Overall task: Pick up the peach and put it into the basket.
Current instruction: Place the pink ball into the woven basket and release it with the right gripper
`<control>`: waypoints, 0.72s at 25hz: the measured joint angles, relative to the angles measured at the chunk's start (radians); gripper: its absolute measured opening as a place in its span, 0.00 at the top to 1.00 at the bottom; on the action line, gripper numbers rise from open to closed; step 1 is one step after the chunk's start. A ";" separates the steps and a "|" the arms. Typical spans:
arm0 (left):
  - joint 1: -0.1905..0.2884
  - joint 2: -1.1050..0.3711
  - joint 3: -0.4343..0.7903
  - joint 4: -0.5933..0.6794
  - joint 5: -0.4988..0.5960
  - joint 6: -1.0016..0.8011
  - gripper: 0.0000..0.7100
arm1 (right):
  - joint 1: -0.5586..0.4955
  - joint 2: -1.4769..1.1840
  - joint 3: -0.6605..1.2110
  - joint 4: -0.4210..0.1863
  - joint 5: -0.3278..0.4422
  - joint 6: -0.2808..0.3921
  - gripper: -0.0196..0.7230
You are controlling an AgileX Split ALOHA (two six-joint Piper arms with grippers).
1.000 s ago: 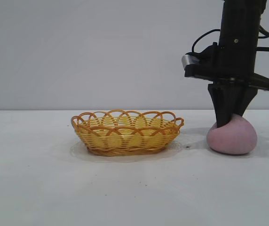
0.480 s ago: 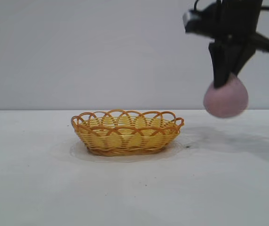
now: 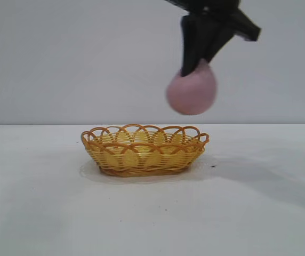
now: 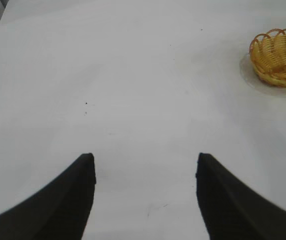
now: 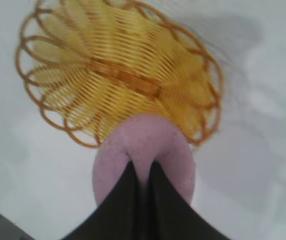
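Observation:
My right gripper [image 3: 194,68] is shut on the pink-mauve peach [image 3: 191,93] and holds it in the air, above the right end of the yellow-orange wicker basket [image 3: 144,149]. In the right wrist view the gripper [image 5: 142,167] pinches the top of the peach [image 5: 143,142], with the basket [image 5: 118,75] below and just beyond it. The basket stands empty on the white table. My left gripper [image 4: 144,159] is open and empty over bare table, and its view shows the basket [image 4: 279,57] far off.
The white table [image 3: 152,213] carries only the basket. A plain grey wall stands behind. A small dark speck [image 3: 213,166] lies on the table right of the basket.
My right gripper has lifted the peach off the table at the right and carried it up and leftward, to above the basket's right end. The basket has not moved.

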 joint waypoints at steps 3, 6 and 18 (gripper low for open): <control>0.000 0.000 0.000 0.000 0.000 0.000 0.44 | 0.034 0.030 -0.001 0.004 -0.065 0.000 0.97; 0.000 0.000 0.000 0.000 0.000 0.000 0.44 | 0.049 0.071 -0.016 0.004 -0.081 0.000 0.97; 0.000 0.000 0.000 0.000 0.000 0.000 0.44 | 0.051 0.144 -0.037 0.004 -0.106 0.000 0.57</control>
